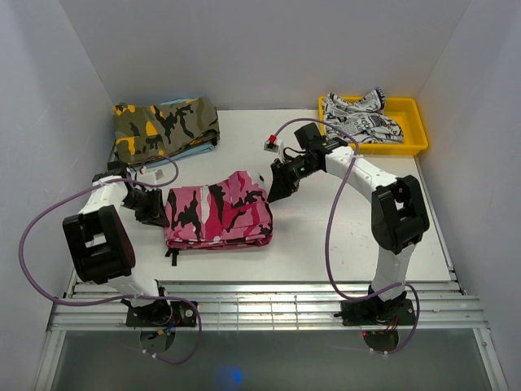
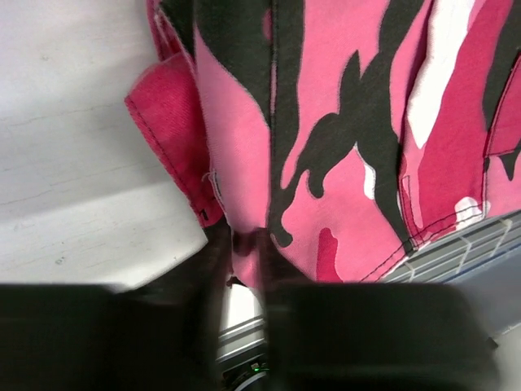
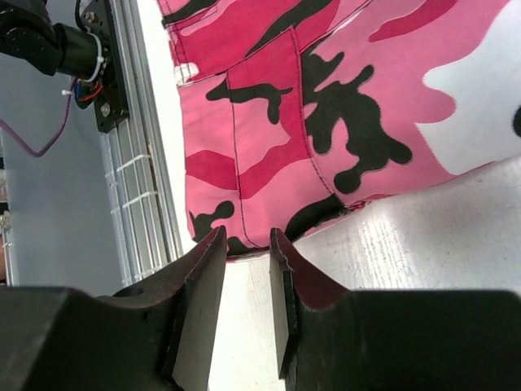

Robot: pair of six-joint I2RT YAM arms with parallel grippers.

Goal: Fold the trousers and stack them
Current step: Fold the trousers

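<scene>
2 sides: left gripper (image 2: 242, 244) pinching the trousers (image 1: 218, 213) edge, likely anchoring the fold; right gripper (image 3: 247, 240) slightly spread, empty, just beside them

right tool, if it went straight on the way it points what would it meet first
The pink camouflage trousers: the right tool points at their edge, which lies right by its fingertips, though depth is unclear.
</scene>
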